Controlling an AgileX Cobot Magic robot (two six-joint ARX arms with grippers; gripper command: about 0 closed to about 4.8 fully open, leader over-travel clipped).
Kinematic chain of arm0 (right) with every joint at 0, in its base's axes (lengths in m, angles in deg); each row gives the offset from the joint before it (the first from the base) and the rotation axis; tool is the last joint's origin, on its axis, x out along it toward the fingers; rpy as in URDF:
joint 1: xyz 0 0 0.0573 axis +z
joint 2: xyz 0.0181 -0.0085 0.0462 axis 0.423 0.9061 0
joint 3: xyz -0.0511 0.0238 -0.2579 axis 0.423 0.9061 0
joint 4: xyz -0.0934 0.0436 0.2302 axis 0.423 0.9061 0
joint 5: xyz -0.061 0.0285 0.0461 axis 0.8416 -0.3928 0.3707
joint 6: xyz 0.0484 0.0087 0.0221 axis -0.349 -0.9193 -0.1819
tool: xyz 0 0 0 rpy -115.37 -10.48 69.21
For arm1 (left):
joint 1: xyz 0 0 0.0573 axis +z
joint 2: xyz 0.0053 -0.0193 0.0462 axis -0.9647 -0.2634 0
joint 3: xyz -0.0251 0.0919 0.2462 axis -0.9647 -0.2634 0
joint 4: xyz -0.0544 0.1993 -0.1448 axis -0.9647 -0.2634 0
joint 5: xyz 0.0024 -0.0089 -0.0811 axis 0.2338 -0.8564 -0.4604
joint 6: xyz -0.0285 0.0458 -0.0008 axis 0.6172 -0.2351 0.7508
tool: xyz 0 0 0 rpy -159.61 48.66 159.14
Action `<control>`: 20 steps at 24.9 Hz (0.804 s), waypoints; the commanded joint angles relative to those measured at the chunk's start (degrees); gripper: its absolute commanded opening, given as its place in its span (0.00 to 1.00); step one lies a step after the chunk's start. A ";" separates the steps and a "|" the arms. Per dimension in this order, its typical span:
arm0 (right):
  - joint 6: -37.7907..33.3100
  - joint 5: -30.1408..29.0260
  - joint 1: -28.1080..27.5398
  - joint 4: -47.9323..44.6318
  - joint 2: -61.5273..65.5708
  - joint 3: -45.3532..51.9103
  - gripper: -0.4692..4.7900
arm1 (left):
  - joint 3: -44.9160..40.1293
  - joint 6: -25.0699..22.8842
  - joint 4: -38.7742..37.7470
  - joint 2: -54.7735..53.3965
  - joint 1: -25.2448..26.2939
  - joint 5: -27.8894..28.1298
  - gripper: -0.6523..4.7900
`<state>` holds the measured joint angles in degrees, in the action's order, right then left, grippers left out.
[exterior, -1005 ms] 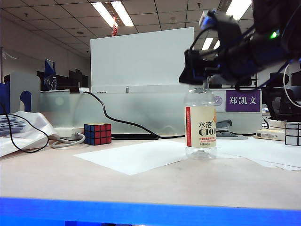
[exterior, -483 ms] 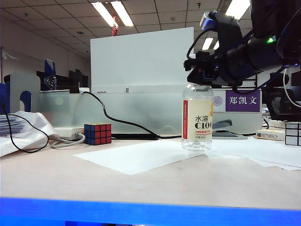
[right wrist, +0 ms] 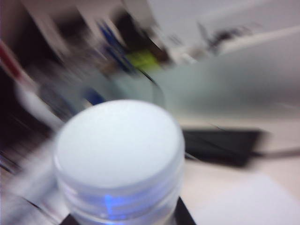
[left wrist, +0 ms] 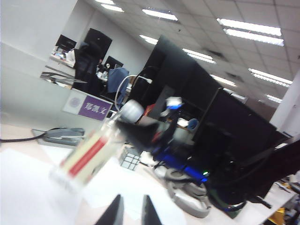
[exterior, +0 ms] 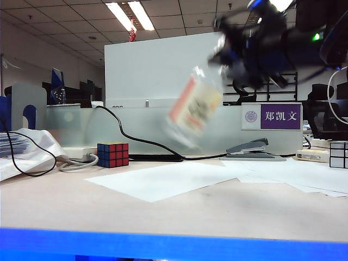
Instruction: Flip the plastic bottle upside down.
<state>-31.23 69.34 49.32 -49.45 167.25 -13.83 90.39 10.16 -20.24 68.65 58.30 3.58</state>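
- The pale wooden table [exterior: 65, 204] carries everything; loose white paper sheets [exterior: 163, 179] lie across its middle, under the spot where the work goes on.
- A white upright board [exterior: 157, 68] and a frosted desk divider [exterior: 81, 130] close off the back. A black cable [exterior: 128, 136] runs down from the divider to the table edge.
- The right arm [exterior: 304, 46], dark and blurred, reaches in from the upper right of the exterior view. Its right gripper [exterior: 234, 54] is clamped on the neck end of the small clear plastic bottle with a cream, red-edged label [exterior: 193, 111], a hold that lets a wrist roll swing the body round.
- That plastic bottle hangs in the air well above the table, tilted, its base pointing down toward the left. In the right wrist view its translucent white cap [right wrist: 119, 154] fills the frame between the jaws. I judge the flip only partly done.
- The left gripper [left wrist: 129, 213] waits well above the table and apart from the bottle [left wrist: 86, 157], its two fingertips [left wrist: 116, 212] nearly together and empty, keeping clear of the swing.
- A black stapler [exterior: 255, 150] lies just behind the set-down area; it looks the closest obstacle.
- A multicoloured puzzle cube [exterior: 113, 154] sits well to the left, out of the way.
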 commanded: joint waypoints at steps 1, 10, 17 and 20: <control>-19.19 -1.75 0.50 -12.37 -0.39 -0.28 0.08 | 0.15 -0.31 0.59 0.09 0.04 3.56 0.23; -58.58 -8.96 1.42 -20.33 -0.50 -0.42 0.08 | 0.22 2.56 10.12 0.09 0.04 1.95 0.23; -67.23 -9.66 9.42 -20.33 -0.50 -2.67 0.08 | 0.24 4.44 18.62 0.09 0.04 -3.10 0.24; -70.62 -7.89 15.45 -20.33 -0.50 -6.05 0.08 | 0.24 1.68 19.17 0.09 0.04 -5.92 0.43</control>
<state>-99.40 60.18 63.00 -68.19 167.12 -18.51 90.43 13.76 -2.23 68.65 58.30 -0.66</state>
